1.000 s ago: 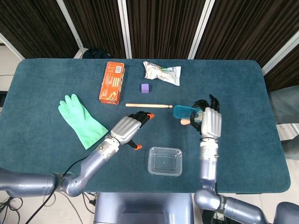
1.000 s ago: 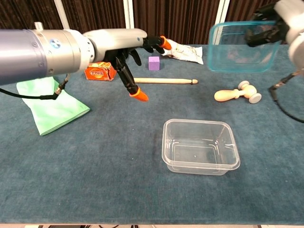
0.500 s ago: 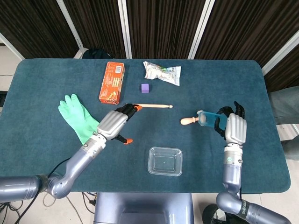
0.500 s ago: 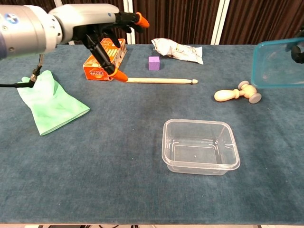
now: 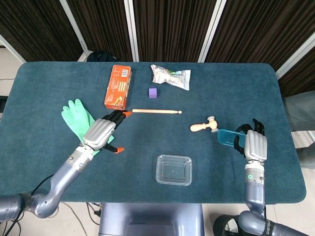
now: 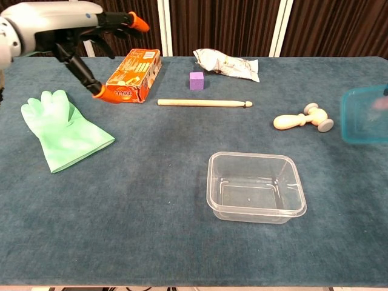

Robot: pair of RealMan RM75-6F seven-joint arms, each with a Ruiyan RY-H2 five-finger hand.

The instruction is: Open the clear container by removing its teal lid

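1. Since the frame half a second back, both arms are being drawn outward: the left hand [image 5: 102, 133] is now being carried over the green glove [image 5: 75, 114], away from the drumstick [image 5: 156, 111], and the right hand [image 5: 255, 145] is being moved further toward the right end of the table [image 5: 44, 88].
2. Teal lid [image 5: 229, 137]: being gripped by the right hand, held off to the right of the wooden mallet [image 5: 204, 125]; in the chest view it is being cut off by the right frame edge [image 6: 365, 115], and the hand itself is barely being shown there.
3. Clear container [image 5: 173, 169]: being left uncovered and upright near the front edge of the table, well apart from the lid and from both hands.
4. Left hand, chest view [image 6: 79, 27]: being held above the table with its orange-tipped fingers [image 6: 138, 22] spread and nothing in them.
5. Orange box [image 5: 118, 86]: being shown lying flat behind the drumstick's left end.
6. Purple cube [image 5: 153, 92]: being shown between the box and the crumpled white packet [image 5: 170, 76].
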